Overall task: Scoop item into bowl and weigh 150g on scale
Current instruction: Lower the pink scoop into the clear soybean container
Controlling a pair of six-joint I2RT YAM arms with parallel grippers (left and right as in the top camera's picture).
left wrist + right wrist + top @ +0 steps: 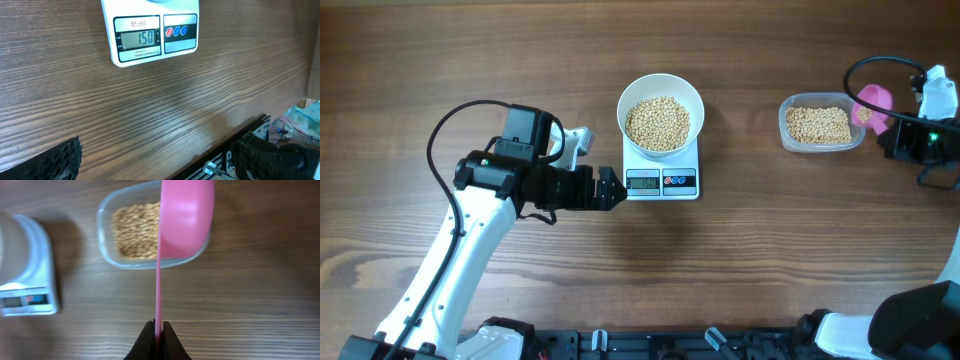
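The white bowl (623, 104) stands on the scale (662, 182), heaped with tan beans (657, 122). In the left wrist view the scale (156, 58) has a display (143, 38) that reads 150. My left gripper (611, 189) hovers just left of the scale's front, open with nothing between its fingers (61, 161). My right gripper (158, 330) is shut on the thin handle of a pink scoop (186, 217). The scoop (873, 101) hangs over the right end of a clear container, with a few beans showing inside it.
The clear plastic container (820, 124) to the right of the scale holds a layer of beans (135, 230). The scale (30, 300) shows at the left of the right wrist view. The table's front edge and black rail (250, 131) lie well away from the left gripper.
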